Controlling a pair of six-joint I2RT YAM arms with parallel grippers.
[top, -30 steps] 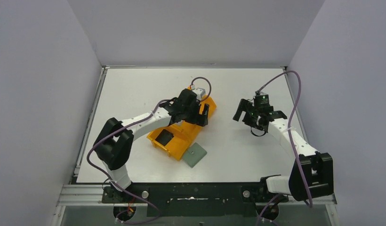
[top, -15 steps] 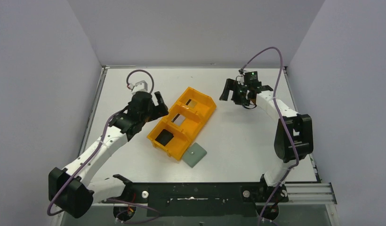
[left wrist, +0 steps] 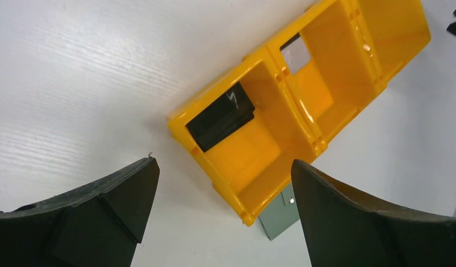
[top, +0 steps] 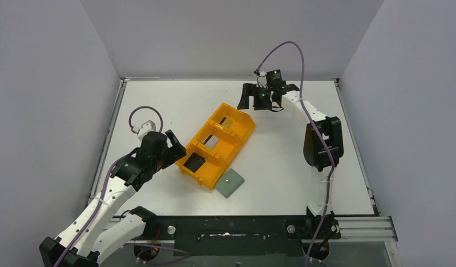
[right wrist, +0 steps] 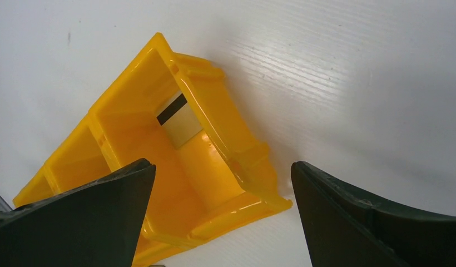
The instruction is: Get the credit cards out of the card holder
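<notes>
1. The card holder (top: 231, 183) is a flat, matte grey-green square with one small pale dot. It lies on the white, finely ribbed table (top: 159, 105), right against the near end of the tray (top: 241, 135).
2. The tray is a long box of glossy orange plastic with three compartments, set diagonally.
3. Each compartment holds one thin rectangular card: the black card (left wrist: 220, 117) in the nearest, the silvery grey card (left wrist: 296, 54) in the middle, and the pale tan card (right wrist: 181, 125), which has a dark stripe, in the farthest.
4. The left gripper (top: 177, 147) has dark wedge-shaped fingers spread wide and empty, beside the tray's near left side.
5. The right gripper (top: 252, 104) is also spread wide and holds nothing, beyond the tray's far end.
</notes>
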